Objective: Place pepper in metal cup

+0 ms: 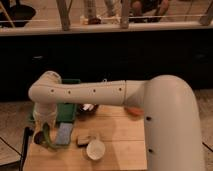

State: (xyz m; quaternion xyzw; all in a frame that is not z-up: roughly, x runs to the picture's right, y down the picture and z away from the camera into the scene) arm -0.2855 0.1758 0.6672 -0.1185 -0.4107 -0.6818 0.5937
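1. My arm (100, 93) is clad in smooth cream-white shells, thick and tubular, with rounded edges throughout.
2. My nearest segment (172, 125) is the bulkiest: a broad, domed white casing that fills the right side of the view.
3. A row of small dark round holes runs along my long middle segment, and two more dark dots mark the edge of the big casing.
4. My far joint (47, 85) ends in a rounded, ball-like white cap.
5. My gripper (44, 136), low on the left, is closed and looks darker than the shells.
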